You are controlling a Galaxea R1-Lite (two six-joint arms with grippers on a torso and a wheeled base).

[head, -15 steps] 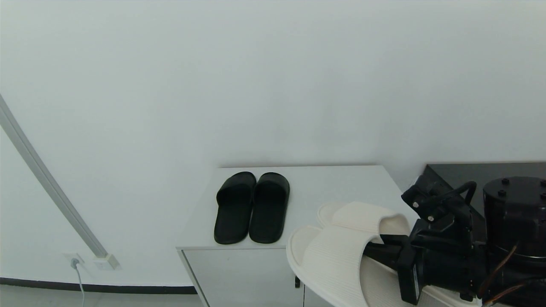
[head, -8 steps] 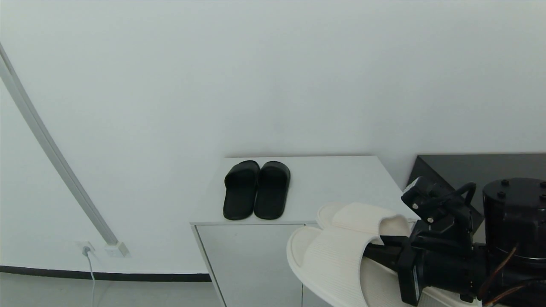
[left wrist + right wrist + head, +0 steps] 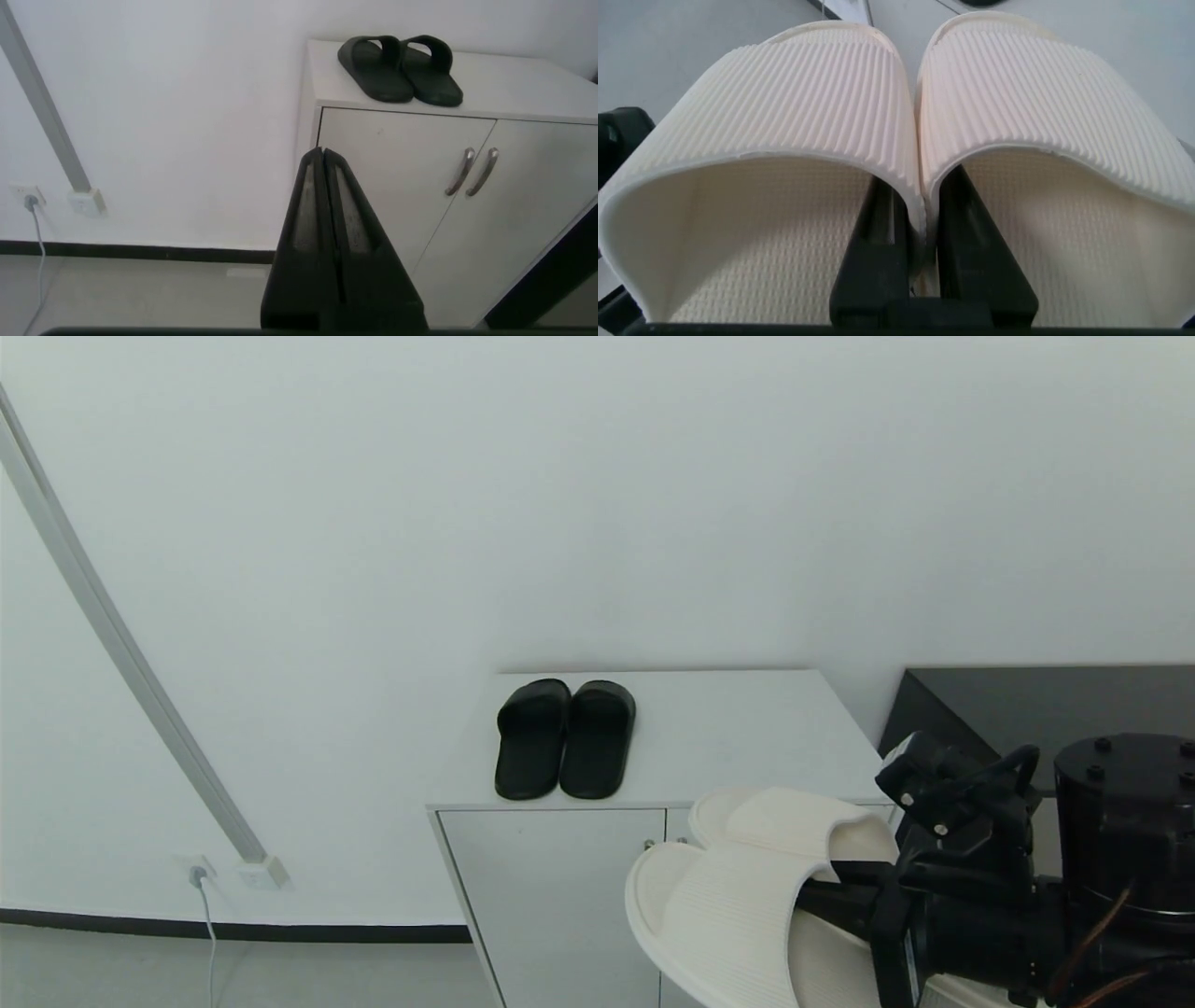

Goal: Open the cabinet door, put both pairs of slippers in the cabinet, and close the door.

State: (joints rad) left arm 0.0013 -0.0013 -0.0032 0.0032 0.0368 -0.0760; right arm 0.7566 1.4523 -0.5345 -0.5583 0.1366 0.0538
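White cabinet (image 3: 747, 737) carries plain black slippers (image 3: 565, 737), right gripper (image 3: 920, 243) clamping ribbed cream slippers (image 3: 738, 896).

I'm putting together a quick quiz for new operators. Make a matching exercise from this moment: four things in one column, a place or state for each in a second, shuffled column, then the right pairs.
Things
1. black slippers
2. white slippers
3. cabinet doors
4. left gripper

Place or state
A. pinched together in the right gripper
B. closed
C. side by side on top of the cabinet
D. shut, holding nothing

Pairs: 1-C, 2-A, 3-B, 4-D
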